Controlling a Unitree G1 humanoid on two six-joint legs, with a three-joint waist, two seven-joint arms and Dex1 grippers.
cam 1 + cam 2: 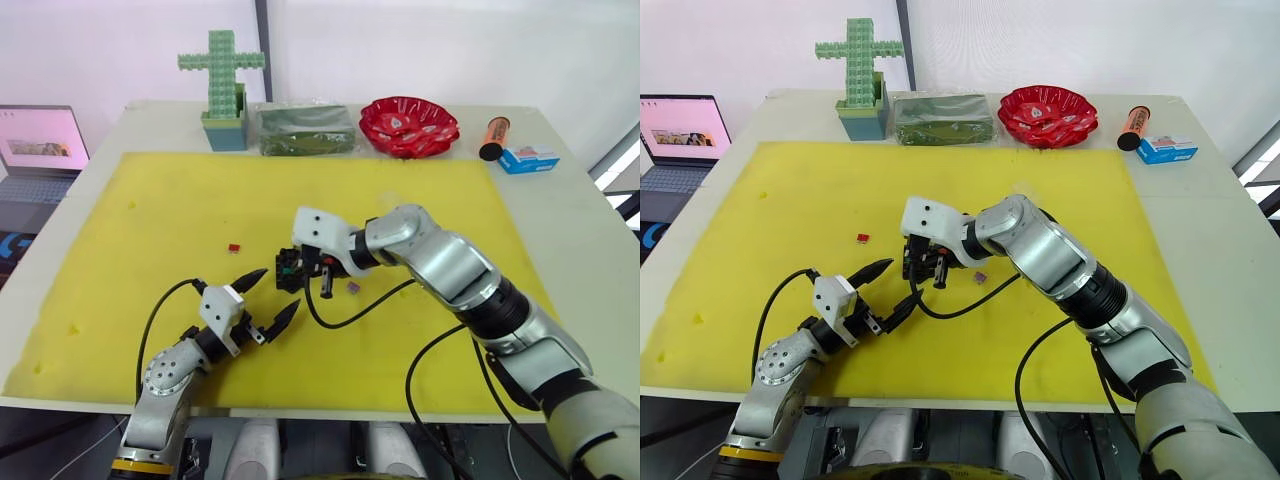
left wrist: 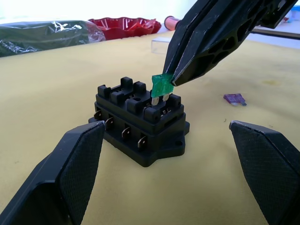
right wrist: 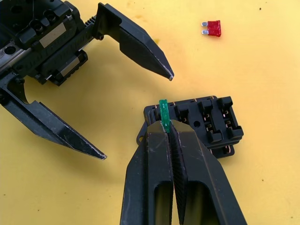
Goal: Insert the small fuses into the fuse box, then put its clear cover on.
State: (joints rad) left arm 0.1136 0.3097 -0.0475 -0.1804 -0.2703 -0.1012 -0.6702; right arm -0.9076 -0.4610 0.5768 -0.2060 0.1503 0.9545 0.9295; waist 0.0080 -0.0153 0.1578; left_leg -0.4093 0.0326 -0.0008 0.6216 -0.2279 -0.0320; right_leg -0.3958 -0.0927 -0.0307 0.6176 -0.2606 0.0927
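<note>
The black fuse box (image 2: 140,129) sits on the yellow mat (image 1: 150,220), its top slots bare. My right gripper (image 3: 164,127) is shut on a green fuse (image 2: 162,85), held tilted just over a slot on the box, its metal legs at the slot's mouth. My left gripper (image 1: 280,290) is open, one finger on either side of the box and not touching it. A red fuse (image 1: 233,248) lies left of the box. A brownish-purple fuse (image 1: 353,288) lies right of it. The clear cover (image 2: 161,44) lies farther back on the mat.
Along the table's back edge stand a green block cross (image 1: 220,65), a dark green bag (image 1: 305,130), a red bowl (image 1: 408,125), an orange tube (image 1: 494,137) and a small blue box (image 1: 527,158). A laptop (image 1: 40,145) sits off to the left.
</note>
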